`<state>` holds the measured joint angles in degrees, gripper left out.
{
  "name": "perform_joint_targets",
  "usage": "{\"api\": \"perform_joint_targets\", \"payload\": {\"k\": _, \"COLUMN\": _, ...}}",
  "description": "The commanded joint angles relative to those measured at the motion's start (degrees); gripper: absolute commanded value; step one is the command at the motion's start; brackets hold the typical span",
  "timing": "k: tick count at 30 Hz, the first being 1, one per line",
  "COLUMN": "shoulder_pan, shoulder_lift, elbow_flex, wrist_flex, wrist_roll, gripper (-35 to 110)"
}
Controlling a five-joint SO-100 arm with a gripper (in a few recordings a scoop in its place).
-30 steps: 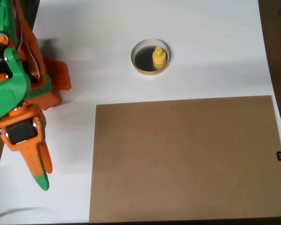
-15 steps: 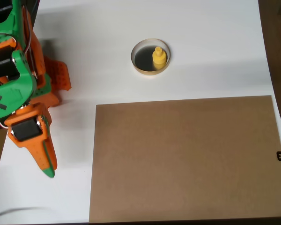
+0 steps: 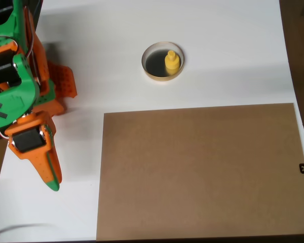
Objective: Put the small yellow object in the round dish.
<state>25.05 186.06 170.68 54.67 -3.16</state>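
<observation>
And the arm has gone quiet: over the last half second nothing on the bench has shifted, though a second back the claw (image 3: 49, 178) was reaching a little lower toward six o'clock and has since pulled up and in to where it hangs now, at about eight o'clock in the overhead view. Its fingers lie together down to the green tip with no gap showing and nothing between them, so it reads as clenched and empty. The yellow piece (image 3: 172, 62) sits upright inside the dish (image 3: 162, 61), standing on the dark floor over toward the three o'clock side, close against the rim (knob pointing up, base flat as far as one can tell). The dish itself rests at around twelve o'clock, well apart from the arm. My read: the placing is done, the piece is home, and the arm's retreat looks like the close of the job, not the start of another reach. As for the surface, the bench (image 3: 116, 91) is plain white and matte, with a large brown board (image 3: 202, 169) covering most of the lower right, its top edge near the dish but not touching it. At the far right a strip of darker brown shows past the bench edge, and a small black tab (image 3: 303, 168) sits at the board's three o'clock edge. Soft shadows fall beside the arm.
</observation>
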Motion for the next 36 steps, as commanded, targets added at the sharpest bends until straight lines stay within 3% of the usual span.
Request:
{"api": "perform_joint_targets", "payload": {"k": 1, "shoulder_pan": 1.0, "shoulder_lift": 1.1, "elbow_flex": -0.1, "wrist_flex": -0.3, "wrist_roll": -0.5, "gripper": 5}}
{"api": "perform_joint_targets", "payload": {"k": 8, "shoulder_pan": 1.4, "shoulder_lift": 1.1, "elbow_flex": 0.2, "wrist_flex": -1.3, "wrist_roll": -0.3, "gripper": 10}}
{"api": "perform_joint_targets", "payload": {"k": 36, "shoulder_pan": 1.4, "shoulder_lift": 1.1, "elbow_flex": 0.3, "wrist_flex": -1.3, "wrist_roll": -0.2, "gripper": 3}}
